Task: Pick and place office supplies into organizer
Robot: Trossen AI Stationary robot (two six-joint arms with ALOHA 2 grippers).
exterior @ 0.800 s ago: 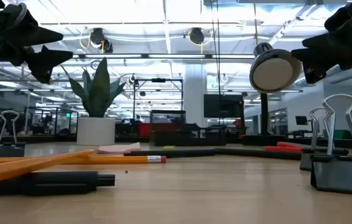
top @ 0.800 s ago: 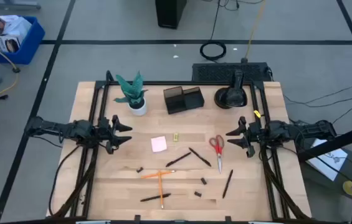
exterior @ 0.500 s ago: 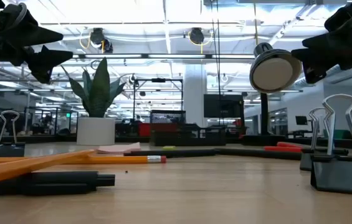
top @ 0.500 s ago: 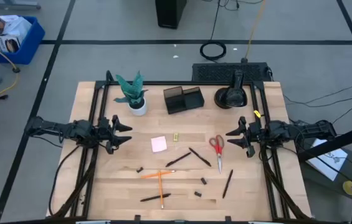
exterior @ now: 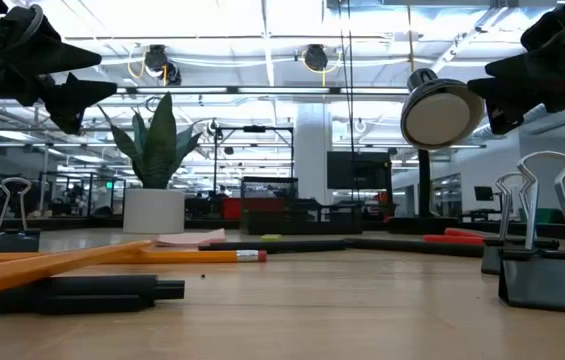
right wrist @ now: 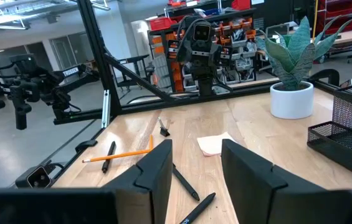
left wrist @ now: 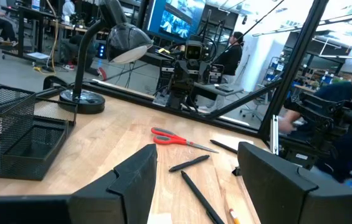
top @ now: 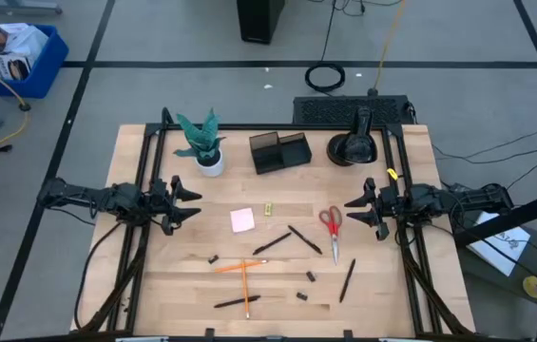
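- High view: both arms sat parked at the table's side edges, nothing held. Left gripper [top: 184, 203] at the left edge, right gripper [top: 361, 209] at the right edge, both pointing inward.
- Fingers: left pair stood apart in the left wrist view, right pair apart in the right wrist view; both empty.
- Organizer [top: 280, 151] was at the back centre, between the plant [top: 203, 141] and the lamp [top: 354, 144]. Looked empty, so the task read as not started.
- Supplies lay loose mid-table: sticky pad [top: 242, 220], scissors [top: 331, 228], pens [top: 304, 238], pencil [top: 240, 267], clips [top: 310, 277].
- Key relation: scissors lay just inward of the right gripper, clearly the nearer arm; left gripper was well apart from them.
- Scissors' long axis ran roughly front-to-back, handles toward the organizer, blades toward the front. That's about crosswise to the right arm's reach.
- Judgement: right arm should take the scissors, closing across the blades near the pivot.
- Sticky pad sat between the arms, slightly nearer the left gripper; likely the left arm's first pick.
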